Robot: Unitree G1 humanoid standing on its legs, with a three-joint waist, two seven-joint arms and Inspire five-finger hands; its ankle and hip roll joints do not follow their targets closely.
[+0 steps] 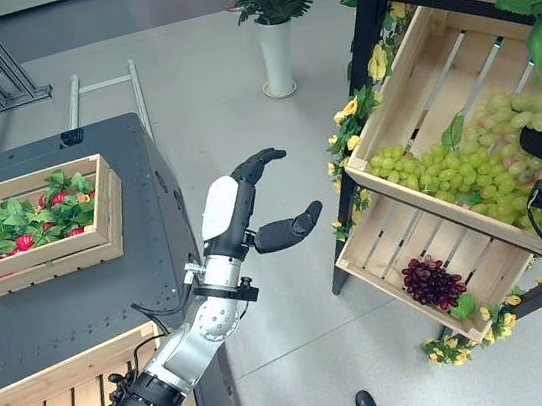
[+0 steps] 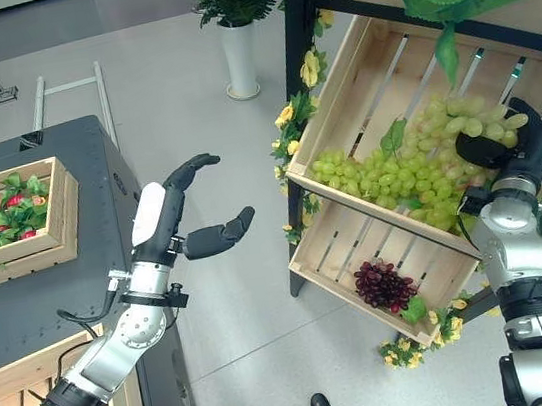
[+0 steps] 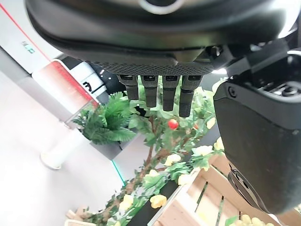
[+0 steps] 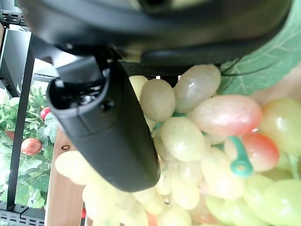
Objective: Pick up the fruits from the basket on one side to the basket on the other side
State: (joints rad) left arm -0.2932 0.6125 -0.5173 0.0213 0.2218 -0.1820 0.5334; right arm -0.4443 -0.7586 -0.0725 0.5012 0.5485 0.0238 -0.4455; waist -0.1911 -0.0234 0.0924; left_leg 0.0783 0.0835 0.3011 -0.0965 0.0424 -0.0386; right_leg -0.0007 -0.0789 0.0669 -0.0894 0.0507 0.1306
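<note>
Left robot hand (image 1: pixel 251 206) spread | right robot hand (image 2: pixel 505 145) in green grapes (image 2: pixel 389 181), grip unclear | crates: at least 4

Both arms are jointed silver-grey metal with black collars. The left hand (image 1: pixel 252 211) is dark, with a white panel on its back and a black clamp at its wrist. The right hand (image 2: pixel 505 145) is dark too.

2 head eyes downward, sharing the green grapes (image 2: pixel 399 180); wrist cameras close along each hand
</note>
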